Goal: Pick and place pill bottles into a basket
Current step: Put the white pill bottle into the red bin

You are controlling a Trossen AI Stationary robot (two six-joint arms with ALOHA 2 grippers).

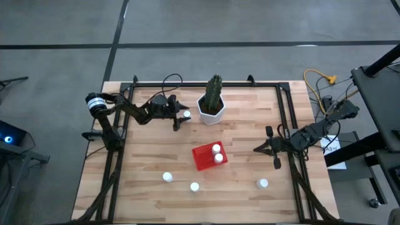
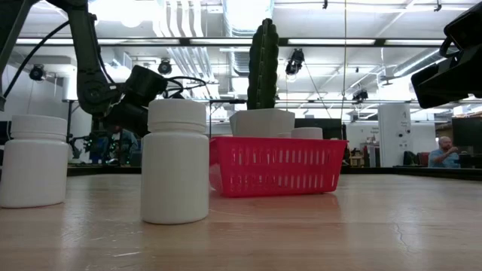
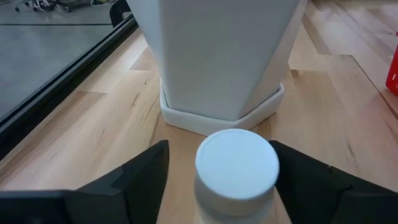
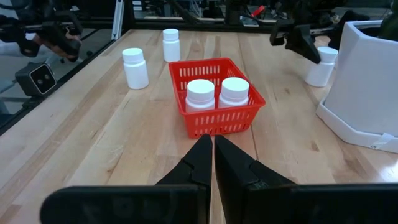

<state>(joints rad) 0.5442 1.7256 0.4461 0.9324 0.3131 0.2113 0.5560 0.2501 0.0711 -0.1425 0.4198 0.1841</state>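
left hand (image 3: 217, 171) straddles 1 pill bottle (image 3: 236, 167) beside the white pot (image 1: 211, 110), fingers spread, not yet grasping, from what i see. right hand (image 4: 208, 155) clenched, empty. red basket (image 1: 201, 157) holds 2 bottles; 3 stand on the bench (image 1: 144, 156).

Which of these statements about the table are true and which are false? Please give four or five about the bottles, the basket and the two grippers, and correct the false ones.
1. The red basket holds two pill bottles. True.
2. The left gripper has its fingers on either side of a bottle beside the white plant pot. True.
3. The right gripper is wide open. False: its fingers are shut together.
4. Three bottles stand loose on the table on the side of the basket away from the pot. True.
5. The right gripper holds a bottle. False: it holds nothing.
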